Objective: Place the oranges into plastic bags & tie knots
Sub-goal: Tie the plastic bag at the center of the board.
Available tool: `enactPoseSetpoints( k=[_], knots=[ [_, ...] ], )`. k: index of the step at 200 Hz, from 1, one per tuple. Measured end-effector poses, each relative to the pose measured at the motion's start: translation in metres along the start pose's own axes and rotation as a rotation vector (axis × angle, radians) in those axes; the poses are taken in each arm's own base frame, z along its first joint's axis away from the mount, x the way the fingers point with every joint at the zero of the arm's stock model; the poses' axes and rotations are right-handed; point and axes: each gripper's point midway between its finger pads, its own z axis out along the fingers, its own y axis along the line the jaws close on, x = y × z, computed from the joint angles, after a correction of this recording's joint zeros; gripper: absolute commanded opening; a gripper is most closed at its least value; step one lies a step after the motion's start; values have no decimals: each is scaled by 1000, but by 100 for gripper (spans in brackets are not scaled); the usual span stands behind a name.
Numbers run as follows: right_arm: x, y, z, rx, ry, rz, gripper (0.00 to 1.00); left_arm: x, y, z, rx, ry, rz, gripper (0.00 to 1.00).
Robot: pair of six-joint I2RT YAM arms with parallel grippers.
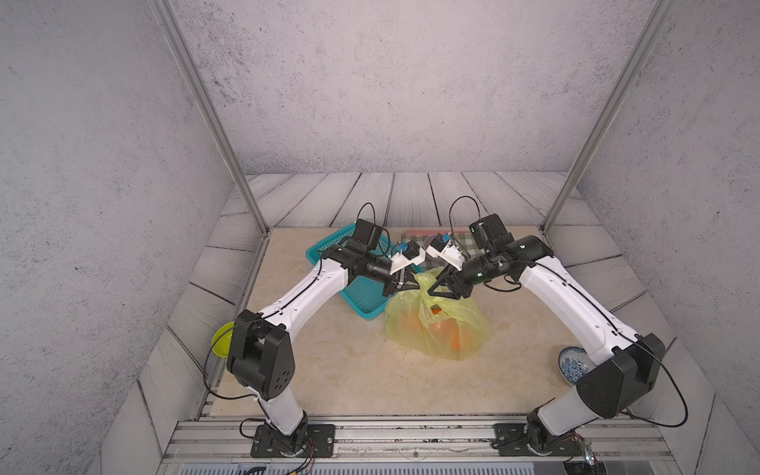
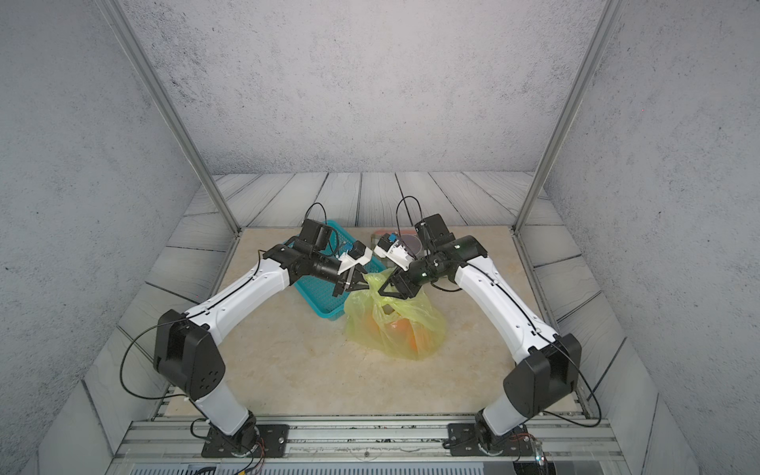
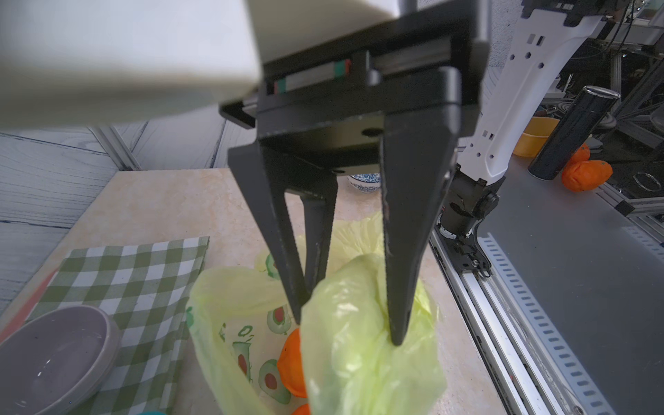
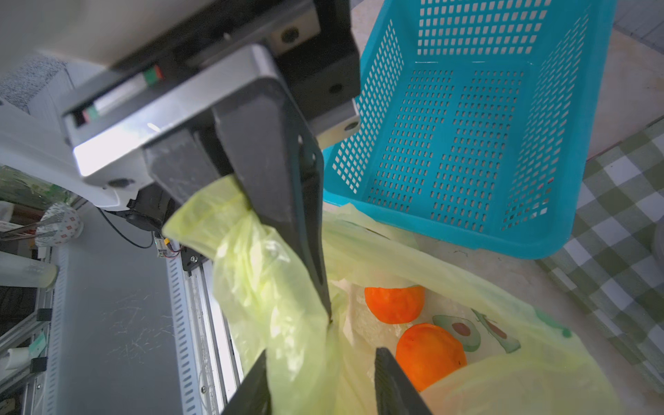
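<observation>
On the table [image 1: 329, 370], just beside the teal basket [image 1: 364, 298], the plastic bag [image 1: 436, 333] was stood mouth-up with oranges [image 4: 429, 354] inside. One handle [image 4: 258, 258], stretched upward, was pinched by the left gripper [image 4: 325, 309]; the right gripper [image 4: 321, 354] was spread around it.

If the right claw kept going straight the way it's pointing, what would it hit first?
The plastic bag: its twisted handle sits between the tips of the open right claw, so that comes first. Just behind seems to be the left claw, shut on the same handle; depth is unclear.
</observation>
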Motion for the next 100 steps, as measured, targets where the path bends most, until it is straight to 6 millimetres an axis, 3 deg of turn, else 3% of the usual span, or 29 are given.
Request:
enactPoseSetpoints(
  k=[54,100],
  knots=[
    [4,-3,-3,34,18,-38,56,-2,0,-1,-5,1,-10,0],
    [5,-12,4,84,26,-57,63,-13,0,-3,-26,-66,-91,0]
  ],
)
